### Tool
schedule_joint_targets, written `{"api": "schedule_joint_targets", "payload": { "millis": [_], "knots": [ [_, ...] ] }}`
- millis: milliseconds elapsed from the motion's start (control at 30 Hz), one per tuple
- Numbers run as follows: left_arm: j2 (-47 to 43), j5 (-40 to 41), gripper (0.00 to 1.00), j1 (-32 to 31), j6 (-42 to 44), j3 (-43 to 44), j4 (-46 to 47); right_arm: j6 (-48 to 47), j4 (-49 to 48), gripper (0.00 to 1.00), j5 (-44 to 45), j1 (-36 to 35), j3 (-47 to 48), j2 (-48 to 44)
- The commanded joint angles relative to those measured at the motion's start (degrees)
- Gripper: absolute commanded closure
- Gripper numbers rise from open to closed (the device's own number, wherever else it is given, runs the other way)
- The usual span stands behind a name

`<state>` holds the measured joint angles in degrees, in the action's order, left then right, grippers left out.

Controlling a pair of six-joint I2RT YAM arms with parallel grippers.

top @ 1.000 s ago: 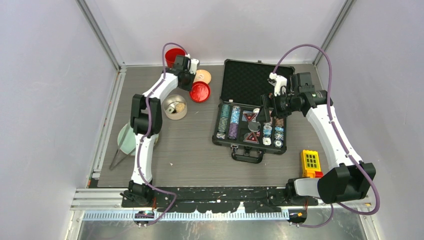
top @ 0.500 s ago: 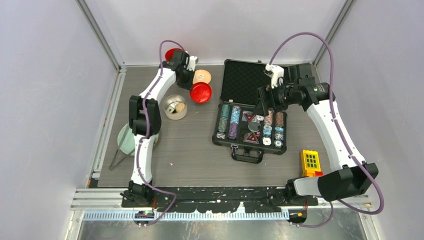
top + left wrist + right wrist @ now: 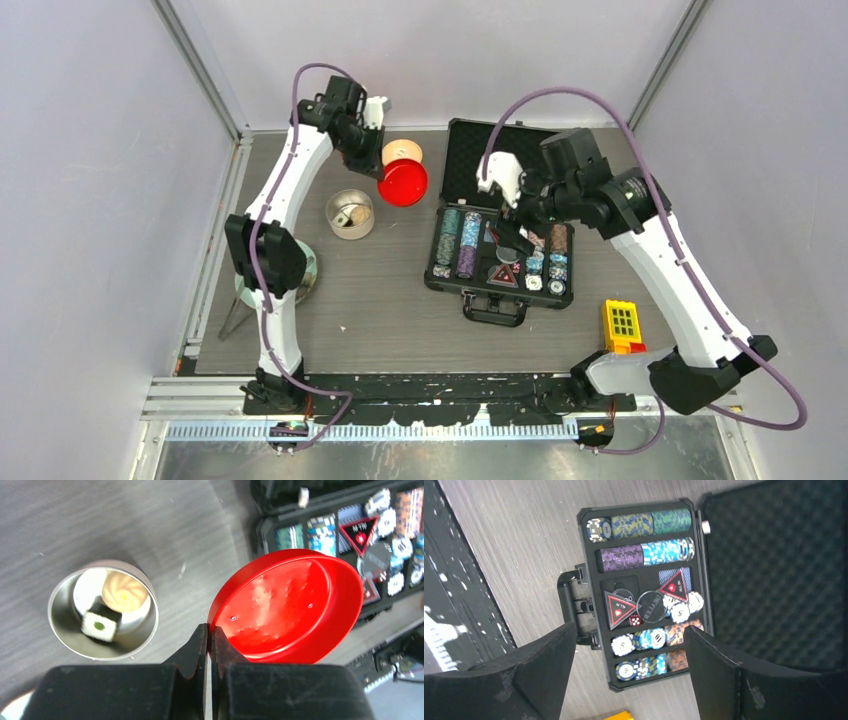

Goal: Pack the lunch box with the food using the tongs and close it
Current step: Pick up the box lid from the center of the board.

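In the top view, your left end effector (image 3: pixel 378 168) was clenched on the rim of a red dish (image 3: pixel 402 183). It held the dish near the lunch box (image 3: pixel 350 213), on the far right side of it. The lunch box stood open on the tabletop (image 3: pixel 390 300). Its cream-tan lid (image 3: pixel 403 152) lay farther from the lunch box in the same direction, just beyond the red dish. The tongs (image 3: pixel 232 318) lay well apart from the lunch box, to its near left, partly under the left arm. To the right of the lunch box an open black case (image 3: pixel 500 240) of poker chips lay, and your right end effector (image 3: pixel 510 236) hung over it. A yellow block (image 3: pixel 621 322) sat far to the right of the lunch box.

In the left wrist view, the two fingers (image 3: pixel 197 647) were pressed together on the edge of the red dish, which was tilted with its inside toward the camera. The lunch box was to the left of it, apart from it, and the food (image 3: pixel 124 591) was inside: a beige swirled lump and a small white-and-dark cube.

In the right wrist view, the right end effector was released, its fingers (image 3: pixel 704 655) stood wide apart and nothing was between them. Only the black case was below.
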<state>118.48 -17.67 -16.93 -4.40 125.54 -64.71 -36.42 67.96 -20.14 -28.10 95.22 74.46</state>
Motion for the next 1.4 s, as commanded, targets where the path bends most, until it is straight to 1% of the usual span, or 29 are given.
{"api": "schedule_joint_targets", "payload": {
  "millis": [0,100,267,367,467,700,900,1133,1233,1367],
  "knots": [
    [-5.9,-4.1,1.00,-2.3,-0.3,-2.2,-6.9,-11.1,1.1,0.19,6.6,-7.8,0.3,-2.4],
    [-7.8,-5.8,1.00,-4.4,1.8,-3.0,-10.2,-14.7,1.1,0.24,10.1,-14.3,0.6,-1.7],
    [-11.3,-7.4,1.00,-9.1,4.0,-6.6,-13.1,-21.3,-1.4,0.28,18.5,-26.9,-3.3,-1.0],
    [-12.6,-8.5,1.00,-11.3,6.5,-8.4,-15.0,-22.1,-2.5,0.30,19.1,-30.7,-5.1,-0.3],
    [-13.9,-9.4,1.00,-13.1,7.6,-10.2,-16.7,-22.6,-3.5,0.33,18.5,-32.3,-6.8,0.5],
    [-17.4,-11.8,1.00,-17.0,9.5,-15.1,-17.6,-22.5,-2.6,0.33,16.7,-34.3,-6.4,2.6],
    [-19.6,-11.7,1.00,-19.9,11.1,-16.4,-17.6,-23.6,-3.0,0.34,14.5,-36.3,-7.6,2.6],
    [-19.5,-14.1,1.00,-21.0,11.8,-14.7,-19.3,-25.6,-0.6,0.47,12.5,-38.2,-8.6,2.6],
    [-19.5,-14.8,1.00,-21.5,12.7,-15.1,-19.8,-27.3,0.0,0.57,12.8,-38.6,-9.5,2.1],
    [-19.2,-16.1,1.00,-21.6,13.3,-15.1,-20.2,-28.0,1.4,0.68,13.1,-38.9,-9.2,1.9]
  ]
}}
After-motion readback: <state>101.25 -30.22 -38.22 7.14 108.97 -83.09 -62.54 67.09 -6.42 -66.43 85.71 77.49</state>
